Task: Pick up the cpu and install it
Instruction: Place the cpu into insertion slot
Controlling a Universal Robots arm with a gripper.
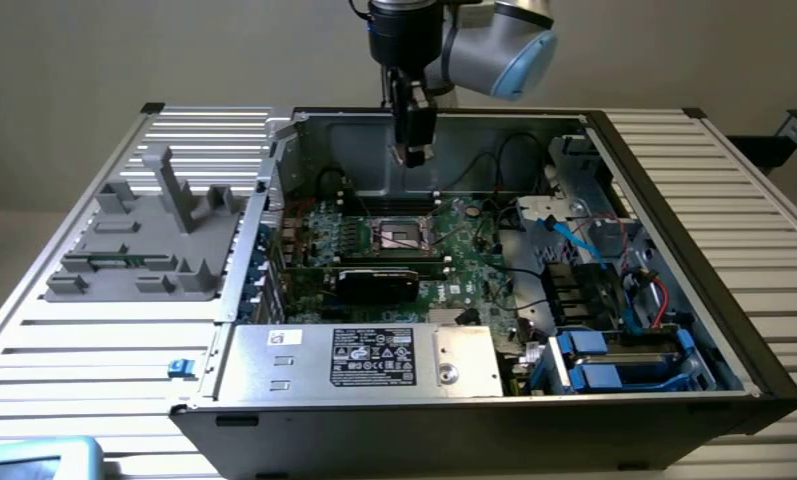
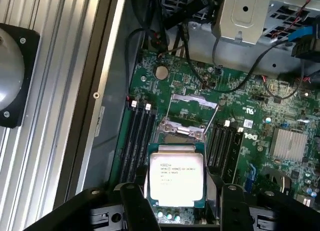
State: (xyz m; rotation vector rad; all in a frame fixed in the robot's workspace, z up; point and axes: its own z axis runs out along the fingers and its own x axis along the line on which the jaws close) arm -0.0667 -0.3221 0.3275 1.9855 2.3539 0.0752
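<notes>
Hovering high above the motherboard socket (image 1: 405, 236), the claw (image 1: 412, 156) seems clamped on the cpu (image 2: 177, 175), silver top showing.

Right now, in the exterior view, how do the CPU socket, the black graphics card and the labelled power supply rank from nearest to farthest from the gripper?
Measured from the gripper, which hangs over the rear of the open case:
1. CPU socket, directly beneath it on the board.
2. graphics card, just camera-side of the socket.
3. power supply, along the case edge closest to the camera.
</notes>
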